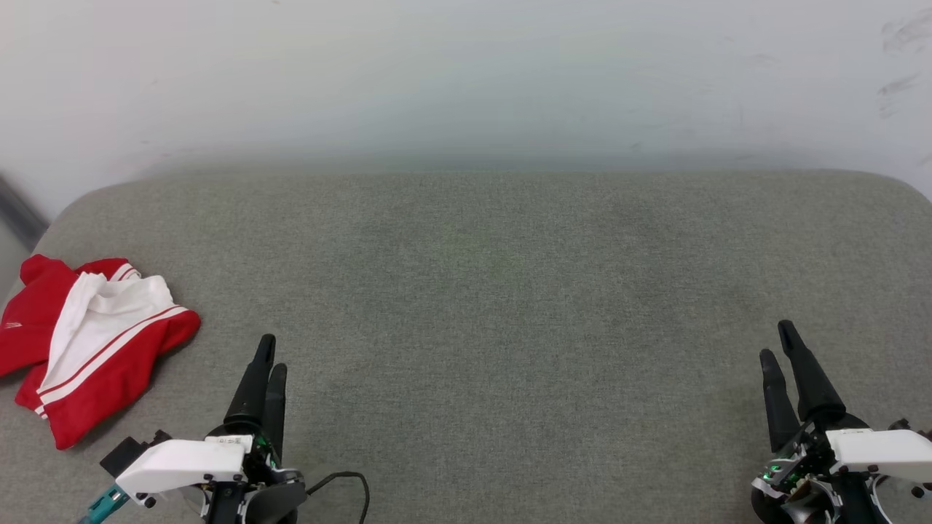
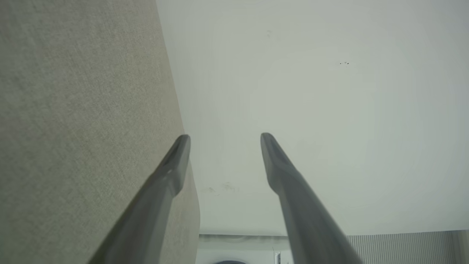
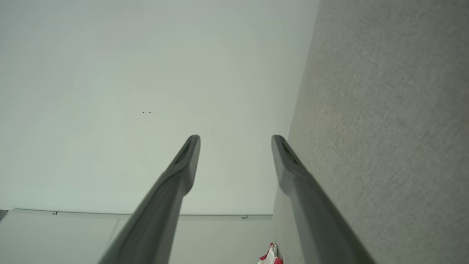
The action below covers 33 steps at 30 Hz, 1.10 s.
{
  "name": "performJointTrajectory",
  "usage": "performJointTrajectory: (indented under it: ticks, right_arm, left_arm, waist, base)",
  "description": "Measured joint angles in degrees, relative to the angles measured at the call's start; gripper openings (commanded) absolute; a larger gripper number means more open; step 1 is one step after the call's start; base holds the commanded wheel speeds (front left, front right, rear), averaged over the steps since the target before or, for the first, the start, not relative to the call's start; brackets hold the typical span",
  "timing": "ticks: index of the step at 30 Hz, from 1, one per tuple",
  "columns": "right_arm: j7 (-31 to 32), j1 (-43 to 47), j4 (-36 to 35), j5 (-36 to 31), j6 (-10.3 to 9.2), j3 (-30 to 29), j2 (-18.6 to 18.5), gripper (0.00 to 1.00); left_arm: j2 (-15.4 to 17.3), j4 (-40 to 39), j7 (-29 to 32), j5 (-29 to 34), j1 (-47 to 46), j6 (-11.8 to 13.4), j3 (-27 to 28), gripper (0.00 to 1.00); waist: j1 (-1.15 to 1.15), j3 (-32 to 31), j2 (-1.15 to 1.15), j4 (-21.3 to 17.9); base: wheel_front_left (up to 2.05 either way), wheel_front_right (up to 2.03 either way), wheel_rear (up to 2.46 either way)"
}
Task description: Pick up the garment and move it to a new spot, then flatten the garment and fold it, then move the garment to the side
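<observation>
Two end effectors open, nothing held.
Bunched garment at frame's left edge, just left of left end effector; right end effector well apart.

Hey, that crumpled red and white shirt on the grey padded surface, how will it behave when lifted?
The crumpled red and white shirt lies in soft folds, so it will probably droop and unfurl from one pinch. It looks thin, so likely light.
</observation>
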Motion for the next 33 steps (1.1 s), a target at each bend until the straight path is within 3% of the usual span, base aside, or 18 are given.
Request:
performJointTrajectory:
  ticks: [14,33]
  right_arm:
    - [-3.91,0.17,-2.61,-6.2,0.0,3.05,-0.8,1.0]
    - [-7.24,0.24,-5.9,-32.85,0.0,4.37,-0.99,1.0]
  left_arm:
    - [0.01,-3.77,-3.55,7.09,-0.3,0.0,-3.45,1.0]
    - [0.07,-6.53,-7.54,27.49,-0.3,0.0,-6.33,1.0]
  waist:
    - [0.0,0.05,0.0,0.03]
    - [0.0,0.06,0.0,0.07]
  base:
    - [0.0,0.0,0.0]
    - [0.0,0.0,0.0]
